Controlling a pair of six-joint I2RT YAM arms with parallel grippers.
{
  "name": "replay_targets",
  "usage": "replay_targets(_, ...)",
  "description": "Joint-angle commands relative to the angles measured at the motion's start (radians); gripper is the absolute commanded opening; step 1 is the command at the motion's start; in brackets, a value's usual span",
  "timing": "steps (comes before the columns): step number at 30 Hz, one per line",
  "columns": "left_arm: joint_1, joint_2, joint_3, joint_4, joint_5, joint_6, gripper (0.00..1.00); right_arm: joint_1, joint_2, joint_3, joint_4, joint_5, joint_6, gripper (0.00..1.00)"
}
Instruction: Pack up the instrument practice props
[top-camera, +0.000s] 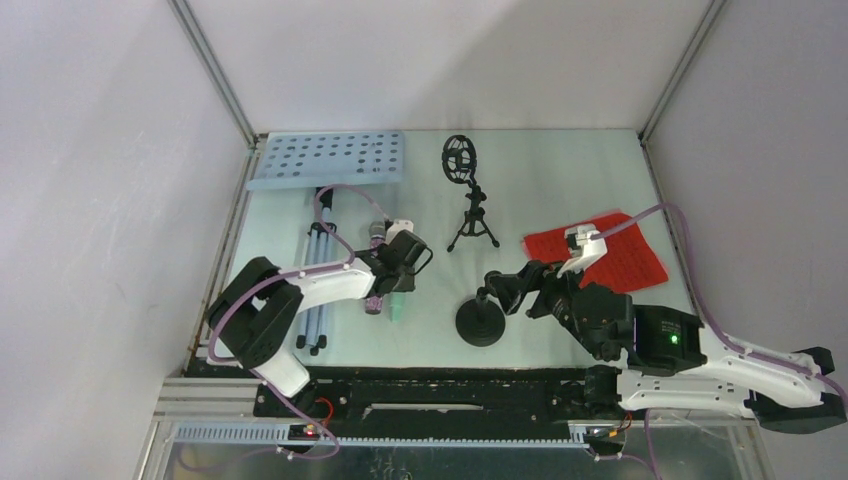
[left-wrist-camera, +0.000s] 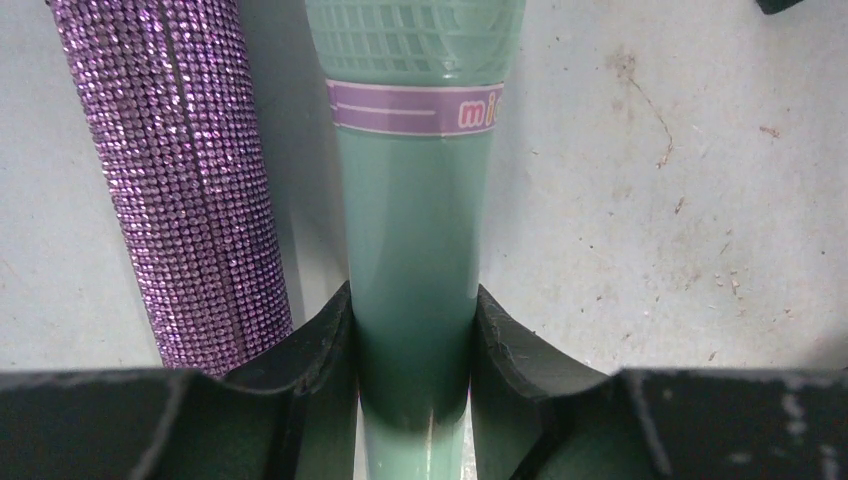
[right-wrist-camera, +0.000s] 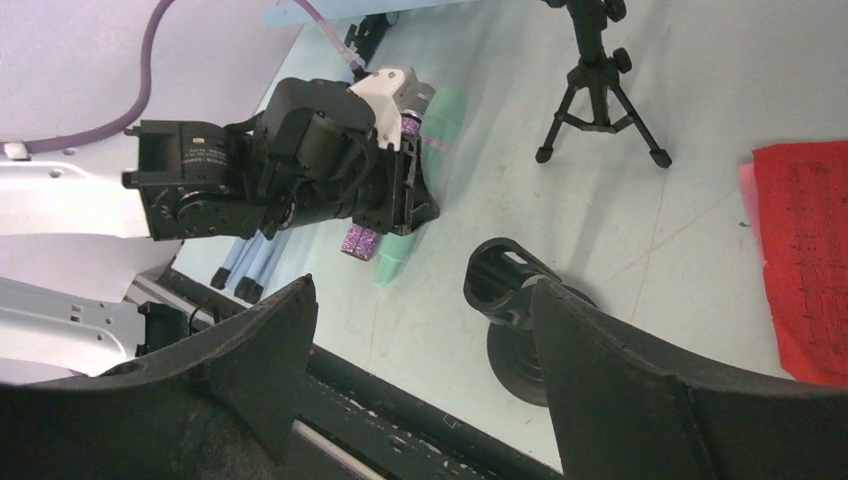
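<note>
Left gripper jaws clamped on mint microphone handle, microphone lying on table just beside glittery purple microphone, right gripper jaws wide apart, gripping nothing, near round-base mic mount, red score sheet at table's right.

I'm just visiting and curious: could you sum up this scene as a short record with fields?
Left end effector: closed on the mint microphone
Beside it: glittery purple microphone
Right end effector: open, empty, facing the round-base mic mount
Far side: music desk, tripod mic mount
Left edge: blue-grey tripod, lying flat
Right side: red score sheets
</note>
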Motion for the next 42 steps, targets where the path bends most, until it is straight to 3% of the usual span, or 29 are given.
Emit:
replay_targets(1, 0.014, 0.009, 0.066, 0.001, -0.028, -0.025, 0.09, 0.012, -0.002, -0.024, -0.018, 0.026, 0.046, 0.85)
replay_targets(11, 0.022, 0.039, 0.061, -0.007, -0.022, -0.050, 0.39, 0.012, -0.023, -0.043, -0.007, 0.024, 0.042, 0.85)
replay_targets(20, 0.024, 0.023, 0.075, -0.035, -0.020, -0.057, 0.57, 0.012, -0.053, -0.051, -0.016, 0.031, 0.051, 0.85)
replay_targets(32, 0.024, -0.174, 0.116, -0.097, -0.016, -0.020, 0.70, 0.012, -0.126, -0.055, -0.046, 0.025, 0.013, 0.86)
replay_targets(36, 0.024, -0.263, 0.118, -0.102, 0.000, -0.011, 0.76, 0.012, -0.149, -0.056, -0.003, -0.066, -0.036, 0.87)
replay_targets(42, 0.025, -0.408, 0.105, -0.103, 0.036, -0.010, 0.78, 0.030, -0.093, -0.116, 0.085, -0.151, -0.044, 0.87)
